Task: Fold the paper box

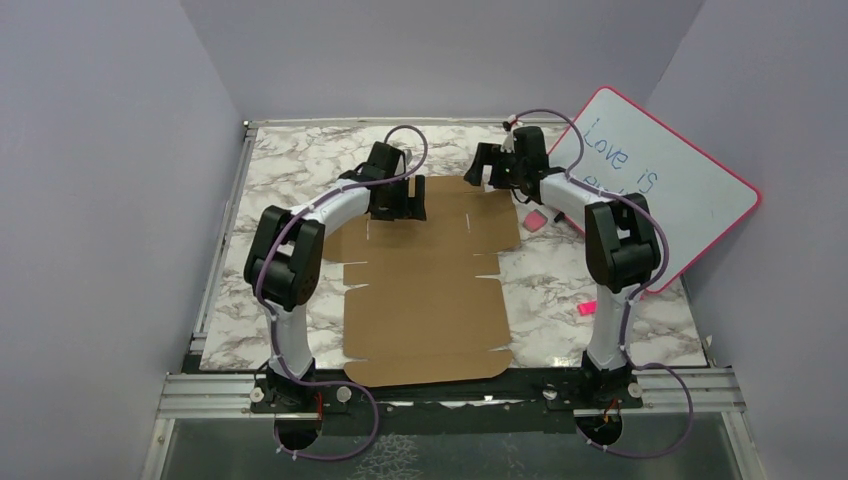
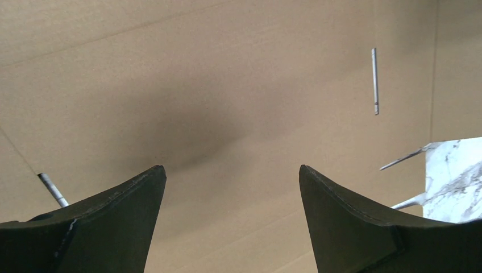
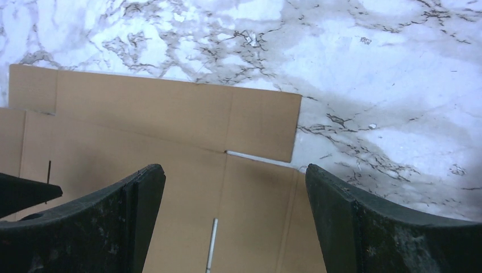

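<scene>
The cardboard sheet point(image 1: 425, 300) lies flat on the table point(image 1: 290, 160) between the arms. Both hands are wide open and empty, the left hand point(image 1: 398, 208) low over the far panel and the right hand point(image 1: 488, 172) above the far corner. Nothing pins the sheet, so a one-sided push may slide it instead of creasing it. The right wrist view best shows the corner flap point(image 3: 261, 128) and its slit point(image 3: 258, 158); only the top view shows the whole sheet.

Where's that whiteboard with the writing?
Top view: the pink-rimmed whiteboard sits at the marble table's far right, just beyond the right arm.
</scene>
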Controlling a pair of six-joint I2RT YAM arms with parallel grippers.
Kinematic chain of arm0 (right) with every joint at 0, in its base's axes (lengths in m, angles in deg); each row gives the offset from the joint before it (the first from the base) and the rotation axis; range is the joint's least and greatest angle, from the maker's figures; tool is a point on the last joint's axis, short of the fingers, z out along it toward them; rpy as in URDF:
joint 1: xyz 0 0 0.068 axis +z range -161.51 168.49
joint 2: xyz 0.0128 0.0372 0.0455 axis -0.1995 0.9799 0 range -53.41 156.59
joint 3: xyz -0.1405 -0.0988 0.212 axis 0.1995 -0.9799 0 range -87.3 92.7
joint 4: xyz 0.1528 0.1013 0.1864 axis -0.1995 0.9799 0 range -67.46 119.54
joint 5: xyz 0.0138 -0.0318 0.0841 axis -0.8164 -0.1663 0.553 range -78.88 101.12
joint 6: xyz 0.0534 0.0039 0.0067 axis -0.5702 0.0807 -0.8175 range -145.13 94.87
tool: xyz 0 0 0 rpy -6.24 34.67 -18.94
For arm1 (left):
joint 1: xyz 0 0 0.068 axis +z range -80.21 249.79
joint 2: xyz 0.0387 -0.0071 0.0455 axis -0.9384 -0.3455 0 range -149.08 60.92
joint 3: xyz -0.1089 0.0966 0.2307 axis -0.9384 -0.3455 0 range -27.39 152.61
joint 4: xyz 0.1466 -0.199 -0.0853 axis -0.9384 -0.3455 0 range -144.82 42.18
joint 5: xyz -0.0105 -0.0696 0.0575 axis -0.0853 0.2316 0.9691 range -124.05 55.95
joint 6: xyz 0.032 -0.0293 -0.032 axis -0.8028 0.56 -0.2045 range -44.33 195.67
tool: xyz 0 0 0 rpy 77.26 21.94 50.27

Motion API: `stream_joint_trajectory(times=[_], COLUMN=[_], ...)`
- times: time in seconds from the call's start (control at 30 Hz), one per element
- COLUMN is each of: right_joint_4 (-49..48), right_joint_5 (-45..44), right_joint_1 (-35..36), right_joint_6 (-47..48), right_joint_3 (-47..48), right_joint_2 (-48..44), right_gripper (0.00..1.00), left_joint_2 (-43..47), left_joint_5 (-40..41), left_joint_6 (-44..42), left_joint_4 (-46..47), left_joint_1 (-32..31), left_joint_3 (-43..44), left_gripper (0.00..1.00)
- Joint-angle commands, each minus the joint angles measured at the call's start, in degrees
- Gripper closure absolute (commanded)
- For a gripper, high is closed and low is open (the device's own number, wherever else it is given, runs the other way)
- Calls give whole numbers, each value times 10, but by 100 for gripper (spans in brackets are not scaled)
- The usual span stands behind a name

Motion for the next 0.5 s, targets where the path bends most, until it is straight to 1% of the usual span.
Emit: stream_joint_trajectory(times=[0.0,0.23,0.47], right_joint_4=[18,18,9], right_joint_5=[5,18,28], right_joint_1=[-4,-7,-7], right_joint_6=[-15,-25,-39], right_joint_3=[40,68,76], right_joint_2=[35,77,104], right_gripper=[0,0,0], left_joint_2=[-18,-46,-59], left_joint_5=[26,26,25], left_joint_6=[-13,-21,-26], left_joint_4=[4,-2,-11], left_joint_1=[-6,-10,-14], left_joint_3=[4,14,18], left_gripper=[12,12,12])
